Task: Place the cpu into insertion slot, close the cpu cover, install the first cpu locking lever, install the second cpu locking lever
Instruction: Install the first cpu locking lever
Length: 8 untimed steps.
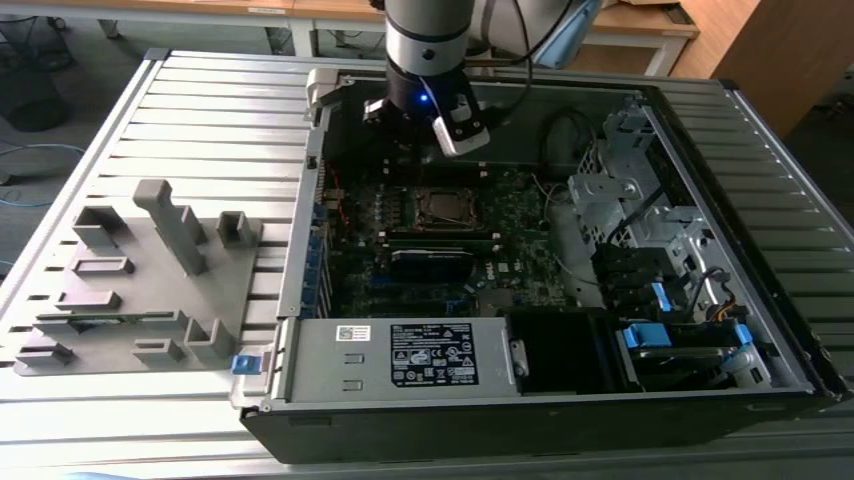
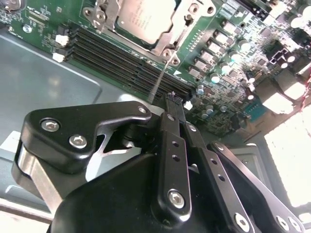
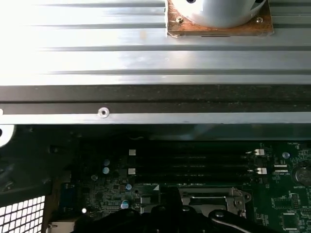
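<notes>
One lever [image 2: 161, 78] stands free | chip [image 2: 146, 17] seated, cover [image 2: 163, 41] looks down | your hand [image 2: 172, 98], pinched together, just beside it | judged: first-lever step, needs steady press and tuck

In the exterior view the arm [image 1: 427, 35] reaches in from twelve o'clock and stands nearly upright, a blue light glowing on its wrist [image 1: 424, 97]. The black gripper [image 1: 398, 118] below it points toward six o'clock. In the second wrist view its fingers [image 2: 173, 145] meet at the tips, closed together.
</notes>
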Available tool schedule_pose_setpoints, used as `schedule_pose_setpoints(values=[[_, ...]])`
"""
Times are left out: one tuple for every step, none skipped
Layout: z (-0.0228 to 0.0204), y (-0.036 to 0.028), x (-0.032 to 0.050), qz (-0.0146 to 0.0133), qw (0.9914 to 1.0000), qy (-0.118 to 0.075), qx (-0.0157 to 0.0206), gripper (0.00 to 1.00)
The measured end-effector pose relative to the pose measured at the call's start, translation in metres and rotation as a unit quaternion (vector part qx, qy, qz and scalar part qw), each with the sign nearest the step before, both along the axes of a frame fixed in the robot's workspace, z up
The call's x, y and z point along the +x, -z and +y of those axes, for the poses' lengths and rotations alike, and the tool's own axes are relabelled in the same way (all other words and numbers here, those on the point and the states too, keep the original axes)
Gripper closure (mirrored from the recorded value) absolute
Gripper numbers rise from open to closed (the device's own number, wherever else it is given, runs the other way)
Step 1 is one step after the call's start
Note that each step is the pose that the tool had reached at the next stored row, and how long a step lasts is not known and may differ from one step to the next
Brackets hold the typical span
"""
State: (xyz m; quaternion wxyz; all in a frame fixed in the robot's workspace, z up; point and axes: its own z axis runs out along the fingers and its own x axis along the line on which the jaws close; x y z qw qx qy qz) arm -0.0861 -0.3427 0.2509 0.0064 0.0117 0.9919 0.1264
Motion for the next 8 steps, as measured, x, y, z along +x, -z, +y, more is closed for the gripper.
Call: schedule_pose_setpoints(values=[[0.0000,0.0000,0.0013,0.0000,1.00000,0.000,0.0000,0.89],[0.0000,0.0001,0.0027,0.0000,1.00000,0.000,0.0000,0.89],[0.0000,0.0001,0.0042,0.0001,1.00000,0.000,-0.0001,0.89],[0.0000,0.0001,0.0056,0.0001,1.00000,0.000,-0.0001,0.89],[0.0000,0.0002,0.0070,0.0000,1.00000,0.000,-0.0001,0.89],[0.0000,0.0002,0.0080,0.0001,1.00000,0.000,-0.0001,0.89],[-0.0001,0.0002,0.0085,0.0001,1.00000,0.000,-0.0001,0.89],[-0.0001,0.0002,0.0085,0.0001,1.00000,0.000,0.0000,0.89]])
